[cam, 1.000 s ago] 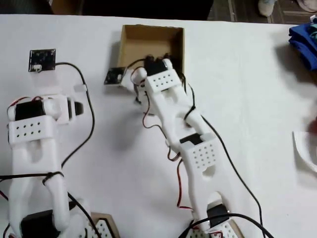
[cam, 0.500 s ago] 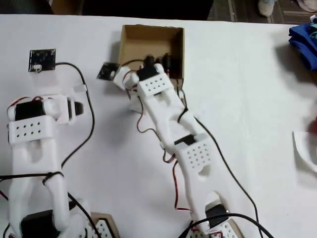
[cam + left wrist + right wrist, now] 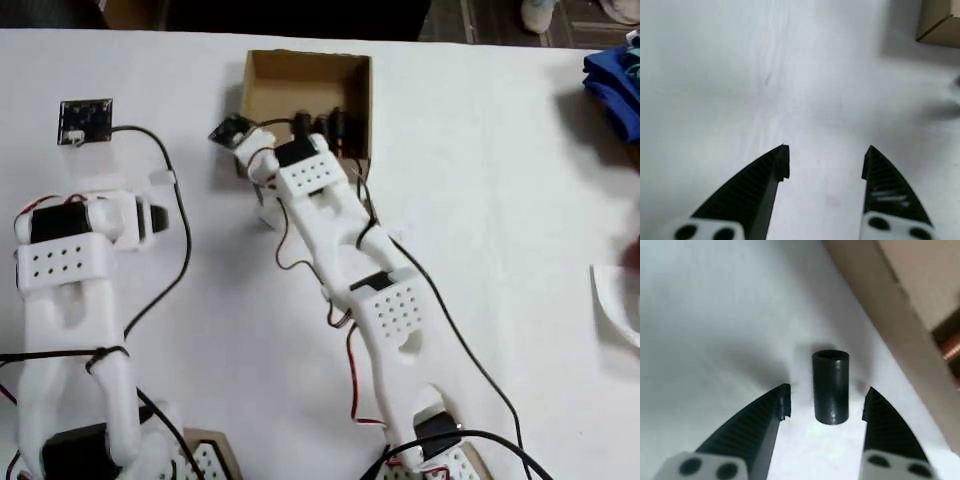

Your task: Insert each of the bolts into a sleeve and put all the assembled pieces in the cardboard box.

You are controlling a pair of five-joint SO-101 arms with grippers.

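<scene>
Right claw (image 3: 827, 389) is standing open, with one finger on each side of the sleeve (image 3: 830, 386) and neither finger touching it. Sleeve is black and is standing on end on the desk (image 3: 715, 315), with its open bore showing, just beside the outer wall of the box (image 3: 897, 315). Past that wall, a copper-coloured part (image 3: 951, 351) is showing inside the box.

In the high view, the box (image 3: 256, 80) is sitting at the upper centre of the frame, open side up. Right arm (image 3: 330, 215) is stretching from the lower centre of the frame to the lower left corner of the box. Several dark pieces are lying in the box along its lower side.

Left claw (image 3: 827, 148) is hanging open over bare desk, gripping nothing. A corner of the box (image 3: 940, 22) is showing well apart from it. Left arm (image 3: 65, 270) is occupying the left side of the frame in the high view, well apart from the box.
</scene>
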